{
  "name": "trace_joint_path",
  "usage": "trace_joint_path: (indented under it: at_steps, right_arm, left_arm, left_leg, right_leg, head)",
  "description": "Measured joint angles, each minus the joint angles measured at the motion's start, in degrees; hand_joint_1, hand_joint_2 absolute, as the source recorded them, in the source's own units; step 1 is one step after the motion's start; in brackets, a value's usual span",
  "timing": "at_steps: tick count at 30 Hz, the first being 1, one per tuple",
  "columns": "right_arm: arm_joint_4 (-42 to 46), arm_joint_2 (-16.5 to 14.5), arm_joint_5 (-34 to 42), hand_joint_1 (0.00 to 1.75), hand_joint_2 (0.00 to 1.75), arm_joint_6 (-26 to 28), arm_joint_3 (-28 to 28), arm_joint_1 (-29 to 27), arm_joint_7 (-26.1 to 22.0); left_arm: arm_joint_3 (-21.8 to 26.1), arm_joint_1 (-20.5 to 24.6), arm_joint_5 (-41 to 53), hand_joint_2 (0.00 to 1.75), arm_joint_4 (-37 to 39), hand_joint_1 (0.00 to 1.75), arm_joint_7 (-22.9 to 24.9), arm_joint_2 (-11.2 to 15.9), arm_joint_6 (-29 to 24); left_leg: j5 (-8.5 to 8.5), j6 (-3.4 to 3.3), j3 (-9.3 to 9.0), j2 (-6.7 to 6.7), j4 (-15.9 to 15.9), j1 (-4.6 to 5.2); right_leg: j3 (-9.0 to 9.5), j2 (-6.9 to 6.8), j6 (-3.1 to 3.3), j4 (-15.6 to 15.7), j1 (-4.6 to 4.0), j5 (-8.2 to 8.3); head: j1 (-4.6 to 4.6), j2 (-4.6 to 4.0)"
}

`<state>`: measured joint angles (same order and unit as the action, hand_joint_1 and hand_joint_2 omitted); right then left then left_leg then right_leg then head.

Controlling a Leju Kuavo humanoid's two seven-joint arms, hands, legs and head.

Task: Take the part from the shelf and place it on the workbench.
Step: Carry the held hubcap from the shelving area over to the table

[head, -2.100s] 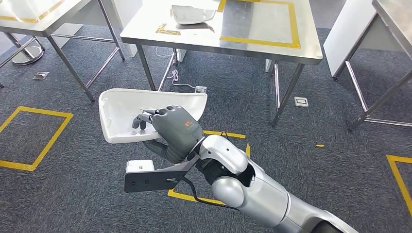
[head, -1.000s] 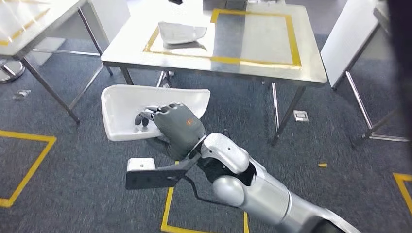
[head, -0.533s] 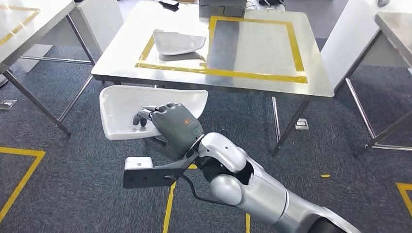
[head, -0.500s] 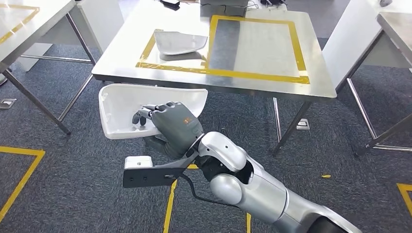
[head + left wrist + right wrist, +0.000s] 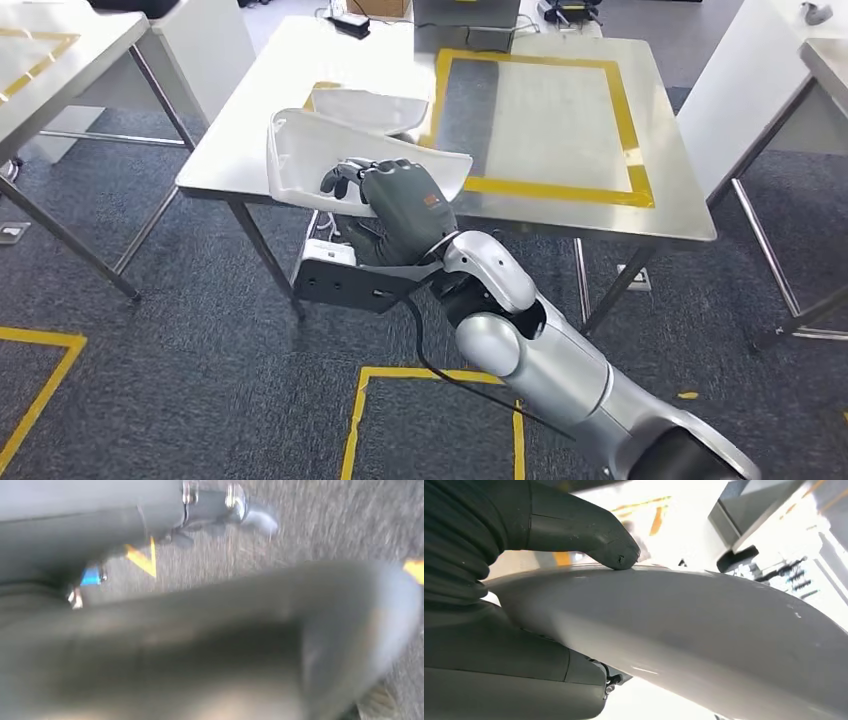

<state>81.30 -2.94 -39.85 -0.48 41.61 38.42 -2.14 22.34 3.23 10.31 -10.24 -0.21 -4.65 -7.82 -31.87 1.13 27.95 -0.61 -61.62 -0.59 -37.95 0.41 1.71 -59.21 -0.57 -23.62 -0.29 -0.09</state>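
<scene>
Two white parts show: we grip one part [image 5: 330,150] in our right hand [image 5: 400,205] over the workbench [image 5: 560,120] edge. Another white shell [image 5: 372,105] lies just behind it, inside the yellow tape frame [image 5: 600,190]. We cannot tell our left hand's state.

Right arm [image 5: 540,355]: glossy silver rounded shells, dark joint gaps. Right hand [image 5: 400,205]: matte dark-grey casing, small orange marking on back, darker fingers [image 5: 340,175]. Black flat wrist bracket with white block [image 5: 345,280]. Thin black cable [image 5: 450,375] along forearm. Grey ribbed cover [image 5: 454,540], thick grey thumb [image 5: 589,535].
</scene>
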Motion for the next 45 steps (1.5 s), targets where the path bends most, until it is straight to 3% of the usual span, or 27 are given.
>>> trace_joint_path:
  at_steps: [2,4,6,7,8,10,11,12,14,16,17,19,20,21,22,24,26,29,32,34,36,37,38,39,41,43,45]
  right_arm:
    - [-0.4,-0.1,0.1,1.75,1.75,0.2,-0.9,1.0,0.2]
    - [-0.8,-0.1,0.2,1.75,1.75,0.3,-1.4,1.1,0.3]
    - [-1.2,-0.1,0.2,1.75,1.75,0.3,-1.8,0.8,0.4]
    - [-1.3,-0.1,0.2,1.75,1.75,0.3,-2.1,0.7,0.4]
    - [-1.4,-0.1,0.2,1.75,1.75,0.4,-2.2,0.6,0.4]
    - [-1.8,0.0,0.2,1.75,1.75,0.4,-2.3,0.6,0.3]
    - [-2.0,0.0,0.2,1.75,1.75,0.3,-2.4,0.6,0.4]
    - [-2.2,0.0,0.2,1.75,1.75,0.3,-2.4,0.6,0.4]
    - [-2.4,0.0,0.2,1.75,1.75,0.3,-2.7,0.8,0.6]
    - [-2.4,0.0,0.2,1.75,1.75,0.4,-3.2,1.2,0.6]
    - [-2.4,0.0,0.2,1.75,1.75,0.4,-3.4,1.3,0.7]
    - [-2.5,0.1,0.2,1.75,1.75,0.5,-3.6,1.2,0.8]
    - [-2.5,0.1,0.2,1.75,1.75,0.5,-3.6,1.1,0.9]
    - [-2.6,0.2,0.2,1.75,1.75,0.5,-3.6,1.0,0.9]
    - [-2.7,0.3,0.2,1.75,1.75,0.5,-3.6,0.9,1.0]
    - [-2.7,0.5,0.2,1.75,1.75,0.5,-3.7,0.9,1.1]
    - [-2.7,0.6,0.2,1.75,1.75,0.5,-3.8,1.0,1.2]
    - [-2.7,0.7,0.2,1.75,1.75,0.5,-3.9,1.0,1.2]
    - [-2.7,0.8,0.3,1.75,1.75,0.6,-4.1,0.9,1.4]
    - [-2.7,0.9,0.3,1.75,1.75,0.6,-4.3,0.8,1.5]
    - [-2.7,0.9,0.2,1.75,1.75,0.6,-4.4,0.6,1.5]
    - [-2.7,0.9,0.2,1.75,1.75,0.6,-4.4,0.4,1.6]
    - [-2.7,0.9,0.2,1.75,1.75,0.7,-4.5,0.2,1.7]
    - [-2.7,0.9,0.1,1.75,1.75,0.7,-4.6,0.1,1.8]
    - [-2.7,0.9,0.1,1.75,1.75,0.8,-4.8,-0.1,2.0]
    - [-2.8,0.9,0.1,1.75,1.75,0.9,-5.1,0.0,2.2]
    - [-3.1,0.9,0.0,1.75,1.75,0.9,-5.3,-0.1,2.4]
  left_arm:
    - [0.0,0.2,0.0,0.0,-0.1,0.0,0.0,-0.1,0.0]
    - [0.0,0.2,0.0,0.0,-0.1,0.0,0.0,-0.2,0.0]
    - [0.0,-0.1,0.0,0.0,-0.1,0.0,-0.2,-0.2,0.0]
    - [0.0,-0.2,0.0,0.0,-0.1,0.0,-0.3,-0.2,0.0]
    - [0.0,-0.3,0.0,0.0,-0.1,0.0,-0.5,-0.1,0.0]
    - [0.0,-0.5,0.0,0.0,0.0,0.0,-0.9,0.1,0.0]
    - [0.0,-0.6,0.0,0.0,0.0,0.0,-1.2,0.1,0.0]
    - [0.0,-0.6,0.1,0.0,0.1,0.0,-1.4,0.2,0.0]
    - [0.0,-0.5,0.3,0.0,0.1,0.0,-1.6,0.1,0.0]
    - [0.0,-0.3,0.5,0.0,0.0,0.0,-1.8,0.0,0.0]
    - [0.0,-0.2,0.5,0.0,-0.1,0.0,-1.8,0.0,0.0]
    - [0.0,-0.1,0.6,0.0,-0.1,0.0,-1.9,0.0,-0.1]
    - [0.0,0.0,0.6,0.0,-0.1,0.0,-1.9,0.0,-0.1]
    - [0.0,0.0,0.7,0.0,-0.1,0.0,-1.9,0.0,-0.1]
    - [0.0,0.0,0.8,0.0,-0.1,0.0,-1.9,0.0,-0.1]
    - [0.0,0.0,0.9,0.0,-0.1,0.0,-1.8,-0.1,-0.1]
    - [0.0,0.1,1.0,0.0,-0.1,0.0,-1.8,-0.1,-0.1]
    - [0.0,0.1,1.0,0.0,-0.2,0.0,-1.8,-0.1,-0.1]
    - [0.0,0.2,1.0,0.0,-0.2,0.0,-1.7,-0.1,-0.1]
    - [0.0,0.3,1.0,0.0,-0.2,0.0,-1.4,-0.1,-0.1]
    - [0.0,0.2,1.0,0.0,-0.2,0.0,-1.2,-0.1,0.0]
    - [0.0,0.2,1.1,0.0,-0.2,0.0,-1.1,-0.1,0.0]
    - [0.0,0.1,1.1,0.0,-0.2,0.0,-1.1,0.0,0.0]
    - [0.0,0.1,1.1,0.0,-0.2,0.0,-1.1,0.0,0.0]
    - [0.0,0.2,1.2,0.0,-0.2,0.0,-1.0,0.1,0.0]
    - [0.0,0.5,1.4,0.0,-0.2,0.0,-1.0,0.2,0.0]
    - [0.0,0.7,1.5,0.0,-0.2,0.0,-0.8,0.1,0.0]
  left_leg:
    - [-0.06,0.34,3.23,0.19,-5.5,-0.05]
    - [-2.64,0.62,8.11,0.25,-11.5,-0.06]
    - [-5.34,0.73,11.45,0.25,-12.8,-0.04]
    - [-4.84,0.65,12.04,0.25,-11.2,-0.03]
    - [-2.48,0.5,12.06,0.21,-8.3,0.01]
    - [4.99,0.07,11.75,-0.36,-1.5,0.16]
    - [7.88,-0.19,11.55,-0.64,0.6,0.25]
    - [9.34,-0.42,11.44,-0.83,1.6,0.31]
    - [9.46,-0.9,11.03,-0.49,1.7,0.23]
    - [9.17,-1.5,10.62,0.08,2.1,0.01]
    - [8.99,-1.81,10.38,0.37,2.2,-0.09]
    - [8.43,-2.19,9.98,0.89,2.2,-0.09]
    - [8.15,-2.22,9.74,1.15,2.2,-0.1]
    - [7.86,-2.18,9.44,1.42,2.2,-0.13]
    - [7.56,-2.1,9.07,1.71,2.2,-0.16]
    - [6.96,-1.73,8.26,2.25,2.2,-0.22]
    - [6.47,-1.2,7.78,2.56,1.9,-0.03]
    - [6.25,-0.89,7.71,2.62,1.7,0.18]
    - [5.24,0.19,7.81,2.81,1.0,-0.03]
    - [2.16,0.98,9.92,1.89,-4.1,-0.24]
    - [-0.8,1.07,13.29,1.08,-11.2,-0.25]
    - [-0.98,1.02,14.23,0.99,-12.9,-0.24]
    - [-0.08,0.91,14.14,0.95,-12.6,-0.24]
    - [1.64,0.73,13.04,0.93,-10.1,-0.23]
    - [4.68,0.17,9.34,0.84,-2.5,-0.08]
    - [5.19,-0.45,7.11,0.8,1.9,0.18]
    - [4.68,-1.23,6.67,0.75,2.4,0.2]
  right_leg:
    - [1.75,0.01,0.63,0.3,0.19,-0.79]
    - [3.24,0.01,0.92,0.4,0.18,-1.89]
    - [4.82,0.31,0.93,0.4,0.16,-3.17]
    - [5.67,0.51,0.89,0.4,0.17,-3.88]
    - [6.53,0.68,0.82,0.4,0.17,-4.59]
    - [7.71,1.07,0.49,0.1,0.09,-5.94]
    - [7.99,1.3,0.17,-0.1,0.01,-6.62]
    - [8.04,1.59,-0.16,-0.2,-0.03,-7.18]
    - [8.07,2.07,-0.8,-0.2,-0.04,-8.03]
    - [7.28,1.59,-1.48,-2.0,-0.02,-9.33]
    - [5.92,1.13,-1.83,-4.5,0.05,-10.62]
    - [1.39,0.45,-2.39,-12.1,0.36,-13.35]
    - [-0.74,0.38,-2.58,-15.0,0.55,-13.83]
    - [-2.05,0.32,-2.75,-16.2,0.74,-13.21]
    - [-2.27,0.15,-2.89,-15.2,0.91,-11.42]
    - [-0.04,-1.05,-3.05,-8.1,1.14,-6.29]
    - [2.16,-2.76,-2.97,-1.9,0.96,-3.42]
    - [2.6,-3.35,-2.76,-0.4,0.71,-3.24]
    - [2.79,-1.86,-1.31,-0.3,0.85,-2.92]
    - [3.08,-0.86,-0.25,0.0,0.99,-2.68]
    - [3.12,-0.39,0.05,-0.1,0.87,-2.74]
    - [3.15,-0.17,0.11,-0.1,0.78,-2.8]
    - [3.21,0.03,0.12,-0.1,0.72,-2.88]
    - [3.32,0.22,0.06,-0.1,0.69,-2.98]
    - [3.54,0.46,-0.31,-0.1,0.61,-3.29]
    - [3.68,0.56,-1.02,0.1,0.53,-3.6]
    - [3.89,0.59,-1.8,-0.4,0.47,-3.36]
  head:
    - [0.01,0.0]
    - [0.0,0.0]
    - [-0.01,0.0]
    - [-0.01,0.0]
    - [-0.01,0.0]
    - [-0.04,0.0]
    - [-0.06,0.0]
    - [-0.06,0.0]
    - [-0.03,0.0]
    - [0.1,0.0]
    - [0.2,0.0]
    - [0.36,0.0]
    - [0.36,0.0]
    - [0.37,0.0]
    - [0.37,0.0]
    - [0.37,0.0]
    - [0.4,0.0]
    - [0.42,0.0]
    - [0.32,0.0]
    - [0.22,0.01]
    - [0.19,0.01]
    - [0.19,0.0]
    - [0.19,0.0]
    - [0.19,0.0]
    - [0.19,0.0]
    - [0.21,0.0]
    - [0.25,0.01]
